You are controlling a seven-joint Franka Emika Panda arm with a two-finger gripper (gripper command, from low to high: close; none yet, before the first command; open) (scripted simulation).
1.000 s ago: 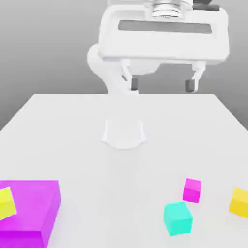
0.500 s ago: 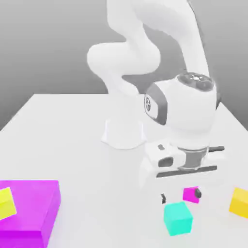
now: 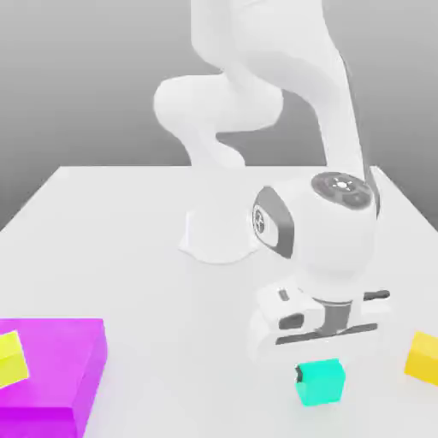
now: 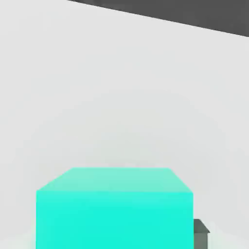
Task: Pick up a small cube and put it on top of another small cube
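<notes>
Teal cube [image 3: 320,381] sits on the white table [image 3: 128,248] directly beneath the pincer [image 3: 320,373], one dark fingertip [image 3: 300,373] beside its face; whether the pincer is apart or clamped cannot be told. A good grasp here wants the cube centred before closing, then a straight lift.

The exterior view looks from the front across the white worktop [image 3: 120,222] toward the arm's base [image 3: 219,235] at frame centre, slightly from above, far enough to take in the worktop's far corners. The hand view sits very close above the worktop, looking along it toward a dark background. Both views share the teal cube [image 3: 320,381] [image 4: 114,209] and the worktop around it.
</notes>
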